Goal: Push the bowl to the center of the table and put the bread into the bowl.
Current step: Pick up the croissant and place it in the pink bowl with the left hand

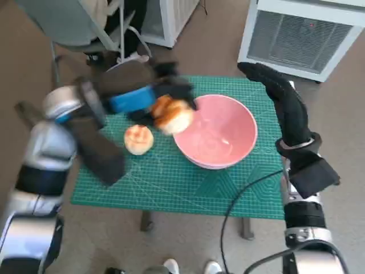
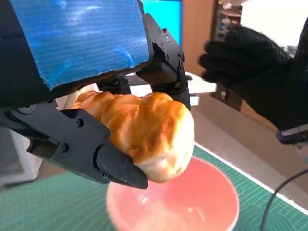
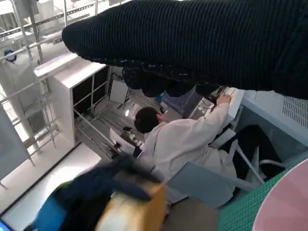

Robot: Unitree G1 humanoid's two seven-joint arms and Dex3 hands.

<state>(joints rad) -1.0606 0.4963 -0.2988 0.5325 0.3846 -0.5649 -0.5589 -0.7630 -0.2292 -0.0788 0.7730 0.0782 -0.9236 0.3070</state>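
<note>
My left hand (image 1: 149,97) grips a golden twisted bread (image 1: 171,114) and holds it in the air at the left rim of the pink bowl (image 1: 219,134). The left wrist view shows the bread (image 2: 149,130) clamped between the black fingers (image 2: 96,154), with the bowl (image 2: 192,202) just below it. A second round bread (image 1: 138,139) lies on the green mat left of the bowl. My gloved right hand (image 1: 282,100) hangs empty over the table's right edge, fingers extended, apart from the bowl. It also shows in the left wrist view as the gloved right hand (image 2: 255,67).
The green cutting mat (image 1: 171,177) covers the small table. A white appliance with a grille (image 1: 302,34) stands at the back right, a chair (image 1: 74,28) at the back left. A black cable (image 1: 245,194) crosses the mat's front right. A seated person (image 3: 192,139) shows in the right wrist view.
</note>
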